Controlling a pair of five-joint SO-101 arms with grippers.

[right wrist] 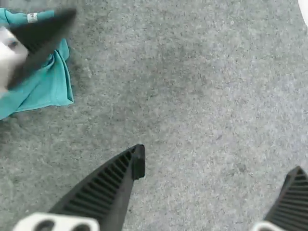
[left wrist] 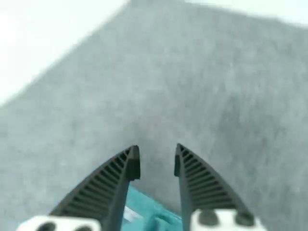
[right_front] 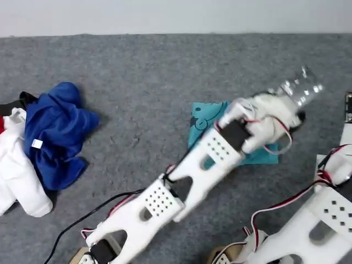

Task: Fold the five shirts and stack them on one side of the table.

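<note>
Where you worked: grey carpeted table [right_front: 165, 82], pale wall [right_front: 165, 16] behind.
Left gripper [left wrist: 156, 154]: jaws stood slightly parted, empty.
Right gripper [right wrist: 219, 159]: jaws gaped wide, empty.

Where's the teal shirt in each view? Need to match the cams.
High view: teal shirt right of centre on the grey table, partly under the left arm.
Left wrist view: shirt just below the open left fingers, near their bases.
Right wrist view: shirt well beyond the open right fingers, off to one side.
Shared landmark: the grey table around the shirt's edge.
</note>
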